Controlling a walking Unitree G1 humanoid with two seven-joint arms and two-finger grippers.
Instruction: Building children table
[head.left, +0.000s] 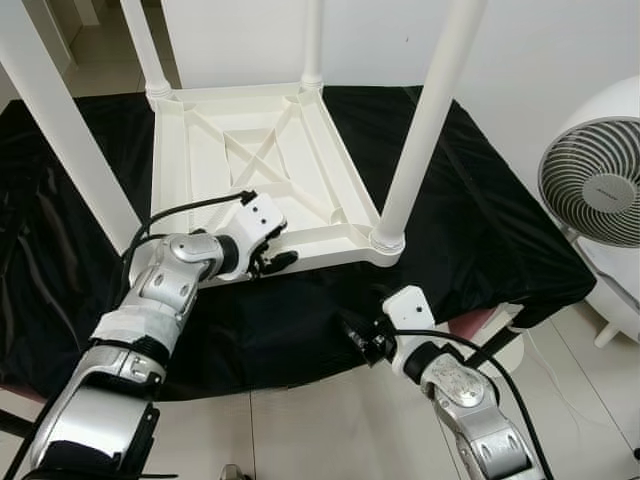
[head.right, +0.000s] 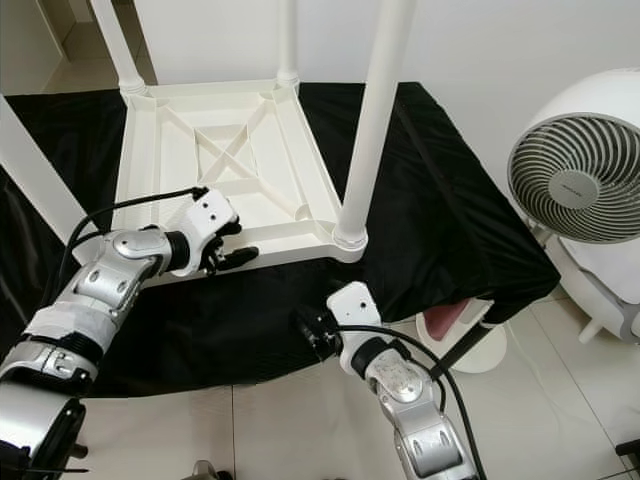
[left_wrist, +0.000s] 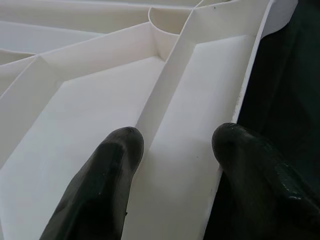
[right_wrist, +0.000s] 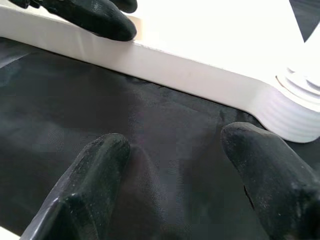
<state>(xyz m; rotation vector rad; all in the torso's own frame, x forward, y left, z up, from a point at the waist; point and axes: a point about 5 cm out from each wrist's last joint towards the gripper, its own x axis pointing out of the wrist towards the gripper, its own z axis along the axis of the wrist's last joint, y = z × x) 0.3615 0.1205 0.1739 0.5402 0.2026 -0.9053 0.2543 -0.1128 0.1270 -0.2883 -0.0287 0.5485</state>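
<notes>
The upturned table's near rim (head.left: 330, 240) is being straddled by the parted fingers of the left gripper (head.left: 272, 250); the right gripper (head.left: 358, 338), also spread, is being held nearer the black cloth's (head.left: 480, 220) front edge.

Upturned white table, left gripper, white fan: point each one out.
Upturned white table (head.left: 262, 152), left eye view: on the ribbed underside.
Left gripper (head.left: 282, 259), left eye view: between its fingertips at the table's near rim.
White fan (head.left: 598, 182), left eye view: on the round front grille.
</notes>
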